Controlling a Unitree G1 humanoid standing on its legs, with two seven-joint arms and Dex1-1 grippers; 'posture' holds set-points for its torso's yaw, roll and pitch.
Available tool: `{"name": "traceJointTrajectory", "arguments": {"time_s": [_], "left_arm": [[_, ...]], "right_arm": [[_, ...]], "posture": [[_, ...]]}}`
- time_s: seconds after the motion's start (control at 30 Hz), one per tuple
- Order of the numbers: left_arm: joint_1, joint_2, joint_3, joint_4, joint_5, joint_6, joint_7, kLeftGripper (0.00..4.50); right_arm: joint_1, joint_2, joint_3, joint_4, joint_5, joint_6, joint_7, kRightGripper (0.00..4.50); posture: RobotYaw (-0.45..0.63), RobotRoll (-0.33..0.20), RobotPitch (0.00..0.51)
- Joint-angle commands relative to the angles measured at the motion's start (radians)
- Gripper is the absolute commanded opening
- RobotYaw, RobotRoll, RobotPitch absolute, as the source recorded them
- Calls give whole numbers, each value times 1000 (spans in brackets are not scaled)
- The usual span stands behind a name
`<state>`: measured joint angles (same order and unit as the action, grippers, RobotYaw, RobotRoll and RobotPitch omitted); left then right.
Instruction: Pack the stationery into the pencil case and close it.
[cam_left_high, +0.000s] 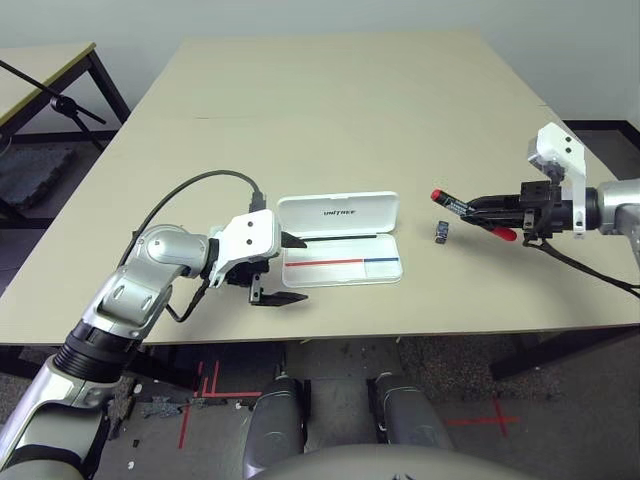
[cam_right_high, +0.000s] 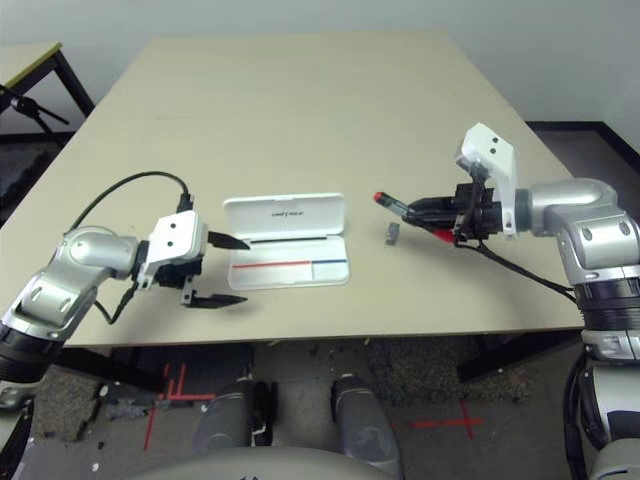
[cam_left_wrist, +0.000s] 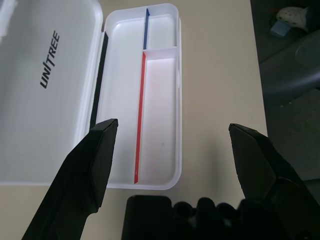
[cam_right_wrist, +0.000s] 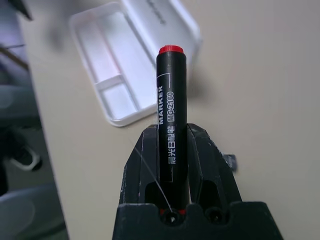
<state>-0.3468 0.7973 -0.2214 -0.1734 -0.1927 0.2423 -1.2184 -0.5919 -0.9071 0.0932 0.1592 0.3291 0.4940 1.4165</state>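
Pencil case (cam_left_high: 340, 240) lying open on the desk (cam_left_high: 330, 100), near the front edge. Lid (cam_left_high: 337, 213) folded back flat on the far side, "UNITREE" lettering facing up. Tray (cam_left_high: 343, 268) on the near side, white, with a red stripe along the longer compartment and a blue stripe along the shorter one. Both compartments seen bare in the left wrist view.

Left hand (cam_left_high: 272, 268) just beside the case, at its left end, pointing toward the case. Fingers (cam_left_wrist: 90, 165) spread wide apart, gripping nothing, one level with the lid's edge, the other in front of the tray's near left corner. No contact with the case seen.

Right hand (cam_right_high: 425, 212) well to the right of the case, raised off the desk, pointing toward the case. Clamped tight on the marker (cam_right_wrist: 171, 120). Marker body black with white "MARKER" print, red tip at the free end facing the case, a red end showing behind the fingers in the head views. Marker roughly level, at a slant to the fingers.

Small dark clip-like piece (cam_left_high: 441, 232) lying on the desk, just to the right of the case, between case and right hand, below the marker's free end. Apart from the case, touching neither hand.
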Motion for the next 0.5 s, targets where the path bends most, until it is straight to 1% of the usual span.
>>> {"name": "traceJointTrajectory", "arguments": {"time_s": [0.03,0.23,0.37,0.5], "left_arm": [[3,22,12,27,11,-16,-7,4500],[-4,45,31,35,4,-17,-9,4500],[0,57,41,19,-3,-3,-4,4500],[0,60,43,-9,-7,22,2,4500]], "right_arm": [[-39,12,71,-35,-23,1,43,511],[-84,95,154,-66,-68,17,6,511],[-112,184,174,-50,-109,-2,-79,511],[-135,237,204,-57,-139,-16,-105,511]], "posture": [[-96,0,61],[-71,0,55],[-60,0,51],[-56,0,46]]}}
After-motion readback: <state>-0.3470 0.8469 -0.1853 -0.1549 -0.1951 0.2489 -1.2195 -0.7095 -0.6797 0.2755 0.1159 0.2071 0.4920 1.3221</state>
